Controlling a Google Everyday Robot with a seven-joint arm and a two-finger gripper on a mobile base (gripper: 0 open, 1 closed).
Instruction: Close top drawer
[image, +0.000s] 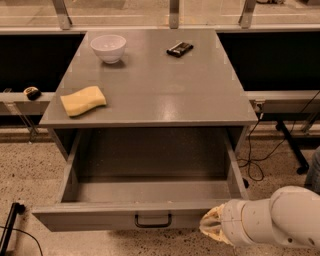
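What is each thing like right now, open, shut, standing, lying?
Top drawer: pulled wide open, nothing visible inside.
White bowl: upright on the cabinet top.
Yellow sponge: lying flat near the top's left edge.
Small dark object: lying flat at the back.
Tool: low, at the drawer front's right end.

No legible text or labels
Nothing is readable on the gripper (212, 229), low at the top drawer (100, 218) front's right end.

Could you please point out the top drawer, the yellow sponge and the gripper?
top drawer (100, 218), camera view, front panel, left half.
yellow sponge (83, 100), camera view, its top middle.
gripper (211, 228), camera view, its tip, by the drawer front's right end.
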